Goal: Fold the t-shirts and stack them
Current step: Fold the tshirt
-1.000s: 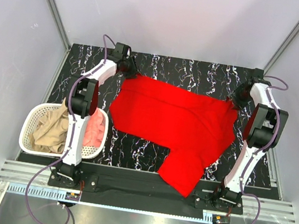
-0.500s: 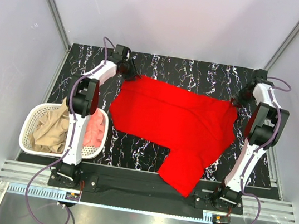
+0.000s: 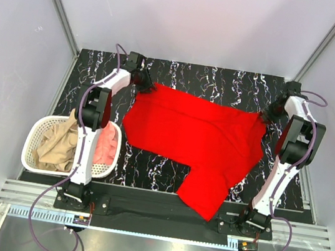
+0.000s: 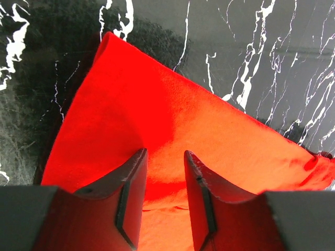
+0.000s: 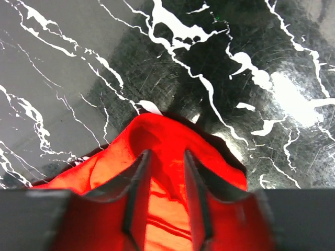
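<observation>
The bright red short-sleeved cloth t-shirt (image 3: 197,136) is lying spread open across the middle of the black white-veined marble-pattern table (image 3: 224,80), with one end trailing down to the near edge, close to the right arm's base. The left gripper (image 3: 143,84) is sitting at the shirt's far-left corner. From its wrist camera, the two dark fingers (image 4: 131,188) are standing narrow, with red cloth filling the slot between them, but it is not pinching that corner yet. Over on the other side, the right gripper (image 3: 267,113) is at the far-right corner, jaws equally narrow. There the fabric is humping up around the fingers (image 5: 196,193) in a crumpled peak, and it is not gripping the red t-shirt yet either.

Off to the left, just beside the left arm, the white perforated plastic laundry basket (image 3: 29,143) is holding a crumpled tan-beige t-shirt (image 3: 58,141) and a salmon-pink t-shirt (image 3: 108,145), both unfolded, the tan one on the outer side.
</observation>
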### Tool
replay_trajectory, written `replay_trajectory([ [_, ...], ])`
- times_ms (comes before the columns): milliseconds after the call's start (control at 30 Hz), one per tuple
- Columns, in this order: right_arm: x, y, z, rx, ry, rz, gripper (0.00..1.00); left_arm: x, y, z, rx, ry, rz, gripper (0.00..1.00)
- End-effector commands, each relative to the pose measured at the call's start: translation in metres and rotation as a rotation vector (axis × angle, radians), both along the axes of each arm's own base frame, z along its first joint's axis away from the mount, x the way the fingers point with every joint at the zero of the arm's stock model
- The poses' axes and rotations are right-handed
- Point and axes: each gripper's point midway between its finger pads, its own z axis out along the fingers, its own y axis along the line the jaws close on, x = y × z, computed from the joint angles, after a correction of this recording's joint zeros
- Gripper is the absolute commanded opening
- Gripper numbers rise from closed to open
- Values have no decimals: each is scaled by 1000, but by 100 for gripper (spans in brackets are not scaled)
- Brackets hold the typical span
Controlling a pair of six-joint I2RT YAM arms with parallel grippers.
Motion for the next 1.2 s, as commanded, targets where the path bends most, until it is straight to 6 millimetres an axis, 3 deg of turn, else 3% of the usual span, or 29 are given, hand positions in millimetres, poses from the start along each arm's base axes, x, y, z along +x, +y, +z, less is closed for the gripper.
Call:
replay_trajectory([
  [0, 17, -1, 42, -1, -120, 5, 39, 11, -1, 20, -21, -53, -1, 37],
  [133, 19, 0, 48, 6, -134, 5, 53, 11, -1, 21, -19, -54, -1, 36],
  [367, 23, 5, 36, 37, -124, 24, 47, 10, -1, 18, -26, -48, 4, 35],
  [567, 16, -5, 45, -22, -99, -7, 37, 12, -1, 21, -24, -55, 4, 35],
  [667, 15, -6, 56, -35, -134, -7, 38, 13, -2, 20, -27, -57, 6, 34],
  [767, 21, -3, 67, -25, -171, 15, 47, 13, -3, 18, -30, -51, 3, 34],
  [933, 21, 2, 54, 2, -154, 26, 54, 13, -4, 15, -32, -47, 2, 32],
  [1167, 34, 12, 39, 68, -170, 40, 52, 12, -2, 13, -26, -42, 3, 33],
])
